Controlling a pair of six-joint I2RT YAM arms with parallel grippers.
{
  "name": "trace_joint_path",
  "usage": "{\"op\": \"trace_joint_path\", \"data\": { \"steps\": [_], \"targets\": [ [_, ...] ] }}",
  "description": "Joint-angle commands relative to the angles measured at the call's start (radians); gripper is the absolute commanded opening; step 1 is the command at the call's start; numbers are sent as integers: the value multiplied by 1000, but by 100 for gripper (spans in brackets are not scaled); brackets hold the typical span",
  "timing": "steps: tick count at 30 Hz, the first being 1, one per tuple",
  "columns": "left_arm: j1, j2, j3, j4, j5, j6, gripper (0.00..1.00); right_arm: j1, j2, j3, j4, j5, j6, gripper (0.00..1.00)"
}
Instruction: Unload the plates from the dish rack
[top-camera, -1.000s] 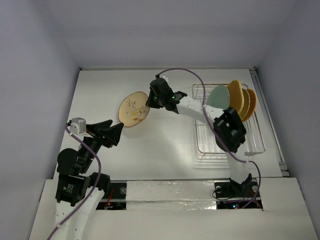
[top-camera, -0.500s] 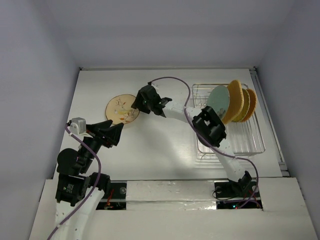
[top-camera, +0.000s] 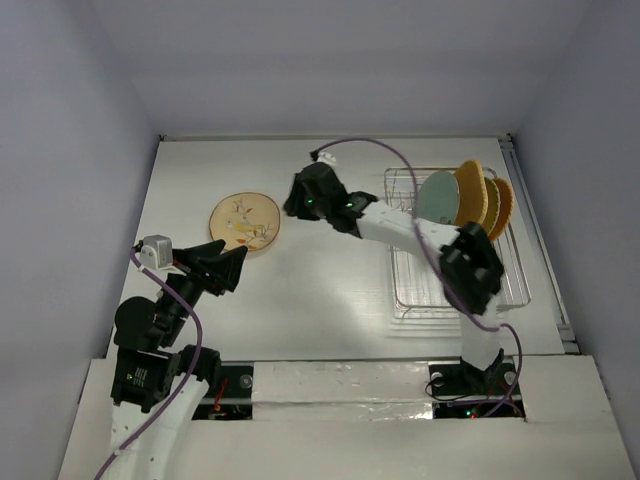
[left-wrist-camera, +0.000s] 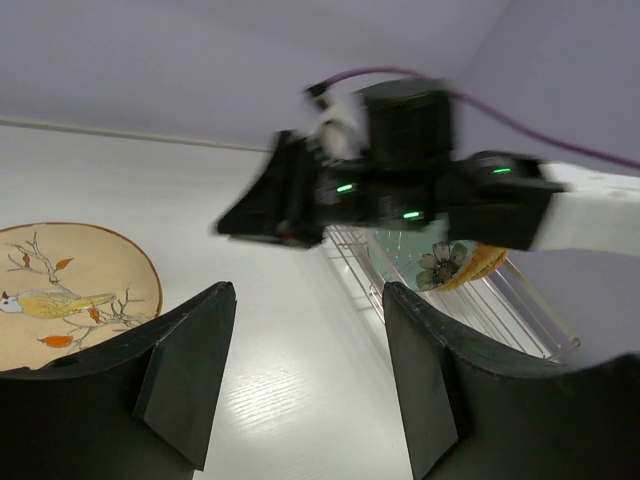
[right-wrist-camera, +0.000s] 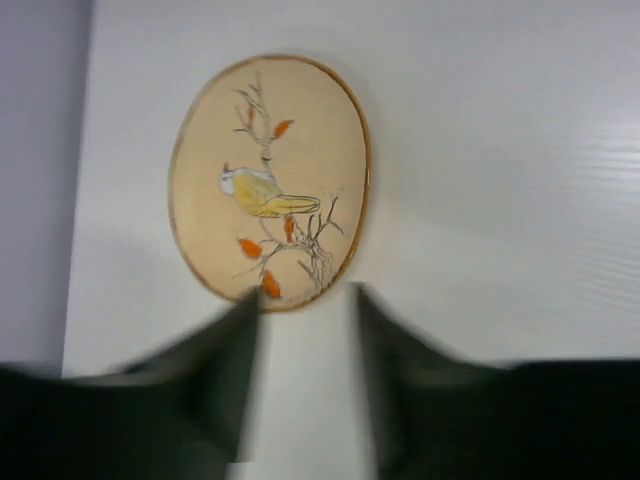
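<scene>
Right tool (top-camera: 294, 204) hangs with its fingers spread and nothing between them, just right of the cream bird plate (top-camera: 245, 222), which lies flat on the tabletop (top-camera: 330, 290) at centre left. Left tool (top-camera: 228, 268) gapes empty too, just below that plate. Over at the right, the rack (top-camera: 500, 292) holds a green plate (top-camera: 437, 197) and three orange woven plates (top-camera: 472, 195) on edge. Green looks stiff, slick and breakable, I'd say; the woven ones lighter and grippier. Pinch a top rim and lift straight up.
</scene>
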Motion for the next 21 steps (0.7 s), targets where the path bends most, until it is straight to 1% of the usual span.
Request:
{"op": "trace_joint_path", "data": {
  "steps": [1,2,3,4,5,6,8,9,10,11,12,13,15,16,17,19,21],
  "targets": [
    [-6,9,0,34,0,-3,57,-34,-313,-178,16,192,-135,17],
    [-6,9,0,36,0,-3,57,-54,-439,-233,0,233,-158,0],
    [-6,7,0,37,0,-3,57,-74,-504,-289,-4,233,-172,0],
    [-6,7,0,37,2,-5,57,-97,-566,-348,-18,278,-184,0],
    [-6,7,-1,37,3,-5,55,-152,-626,-445,-38,301,-190,0],
    [-6,6,-1,40,5,-5,54,-183,-741,-490,-74,316,-196,0],
    [-6,7,-3,42,8,-5,48,-266,-841,-598,-119,365,-204,0],
    [-6,9,-3,42,8,-5,47,-284,-887,-627,-162,390,-209,0],
    [-6,10,-3,42,11,-5,47,-301,-965,-650,-182,454,-209,0],
    [-6,12,-1,45,11,-5,47,-314,-998,-669,-203,486,-207,0],
    [-6,15,-1,43,12,-3,47,-346,-1022,-695,-242,511,-209,4],
    [-6,18,-3,43,15,-3,46,-363,-1056,-701,-259,535,-207,16],
    [-6,23,-1,45,17,-3,46,-421,-1075,-707,-297,542,-215,32],
    [-6,23,-1,43,17,-2,46,-438,-1076,-709,-297,521,-222,50],
    [-6,24,-3,46,18,-2,46,-455,-1072,-710,-296,498,-242,55],
    [-6,26,-3,46,18,-2,47,-485,-1054,-710,-284,465,-255,61],
    [-6,27,-4,45,18,-3,47,-507,-1006,-709,-273,444,-274,62]
  ]
}}
